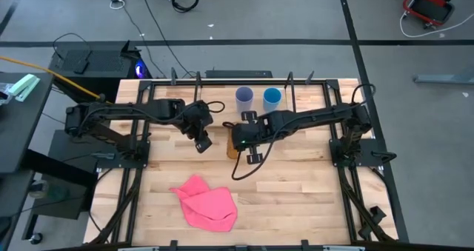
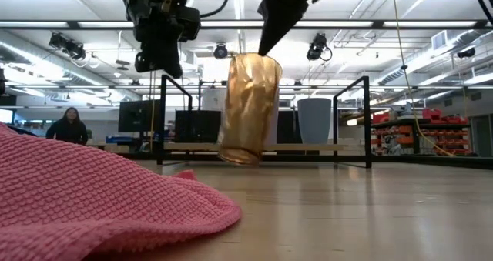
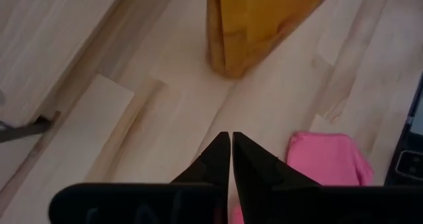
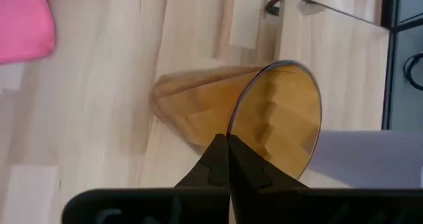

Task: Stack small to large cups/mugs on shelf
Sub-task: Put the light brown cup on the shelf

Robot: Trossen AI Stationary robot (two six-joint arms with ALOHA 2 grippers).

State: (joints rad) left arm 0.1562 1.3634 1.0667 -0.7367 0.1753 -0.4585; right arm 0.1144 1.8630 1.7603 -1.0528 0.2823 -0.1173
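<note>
The amber-brown translucent cup (image 2: pixel 248 111) hangs from my right gripper (image 4: pixel 228 145), which is shut on it over the middle of the table (image 1: pixel 238 146). My left gripper (image 3: pixel 230 141) is shut and empty. It hovers just to the left of the cup (image 1: pixel 201 141), high above the table (image 2: pixel 158 61). The lavender cup (image 1: pixel 244 98) and the bright blue cup (image 1: pixel 272 97) stand upright side by side on the shelf (image 2: pixel 192 147) at the table's far edge. My right gripper pinches the amber cup's rim (image 4: pixel 232 121), one finger inside the mouth and one outside against the wall. The fingers come from above, slanting down. The cup hangs below them, tilted, with its base (image 2: pixel 240 158) clear of the table.
A crumpled pink cloth (image 1: pixel 207 203) lies on the near half of the table and fills the near left of the low view (image 2: pixel 92 199). The shelf's thin black legs (image 2: pixel 367 122) stand along the far edge. A person (image 2: pixel 69 126) stands in the room beyond.
</note>
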